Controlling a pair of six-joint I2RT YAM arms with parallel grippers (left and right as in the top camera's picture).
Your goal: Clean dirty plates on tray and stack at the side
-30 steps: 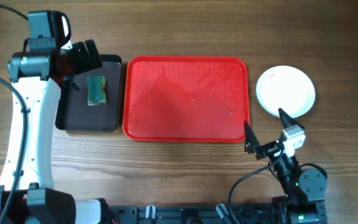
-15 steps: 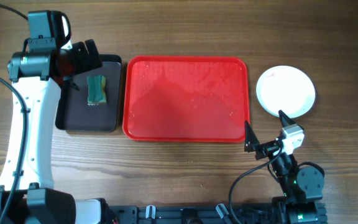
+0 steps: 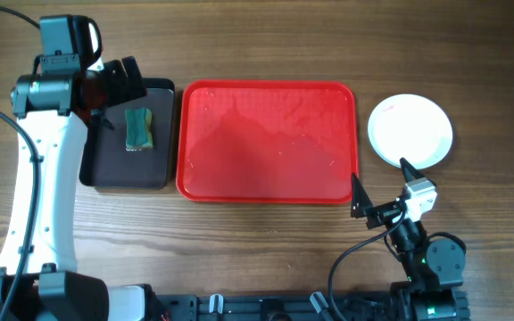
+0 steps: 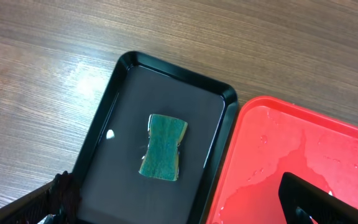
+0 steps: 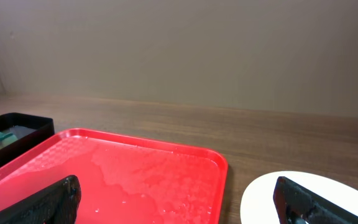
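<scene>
Tray (image 3: 266,143) is wet and bare, so I judge cleaning done. Plates (image 3: 410,131), only a white one showing, sit on the bench (image 3: 266,241) just ahead of my right tool (image 3: 384,189), which is released and empty. Left tool (image 3: 119,94), also released, hovers over the sponge (image 3: 138,127).

White, black-jointed left arm (image 3: 41,183); smaller black right arm (image 3: 415,239) with pointed fingers (image 3: 356,195).

The table (image 3: 266,45) is carrying one red tray (image 3: 266,143), one black tray (image 3: 123,169), one green sponge (image 3: 137,128) and one white plate (image 3: 410,131). Whether more plates are lying beneath it cannot be told. Two arms are standing at the table: one left arm (image 3: 38,178) and one right arm (image 3: 418,241).
</scene>
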